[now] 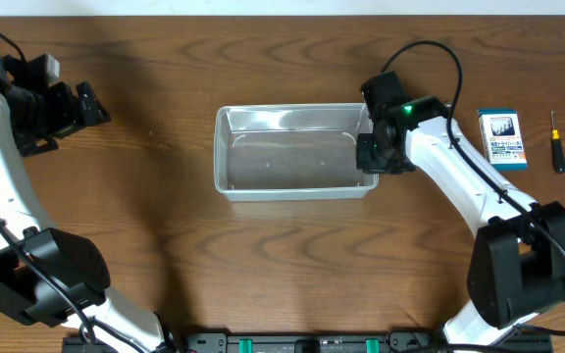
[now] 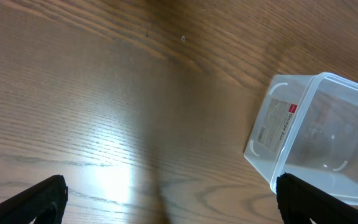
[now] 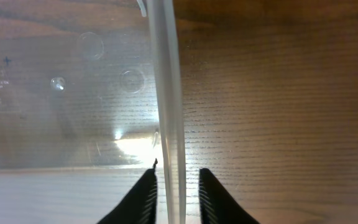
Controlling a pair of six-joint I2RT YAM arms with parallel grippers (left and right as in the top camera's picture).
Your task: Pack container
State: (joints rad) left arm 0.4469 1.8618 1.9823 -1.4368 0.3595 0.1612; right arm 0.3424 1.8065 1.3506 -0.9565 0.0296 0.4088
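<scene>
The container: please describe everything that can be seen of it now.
The container is a shallow rectangular tub of clear plastic with rounded corners and a raised rim. It stands upright and empty near the middle of the wooden table. A white label with a red mark sits on one outer wall. The right gripper straddles its right short wall, one finger inside and one outside; whether it clamps is unclear.

Robot lab: 2 arms (image 1: 459,181), wood table (image 1: 165,245)
</scene>
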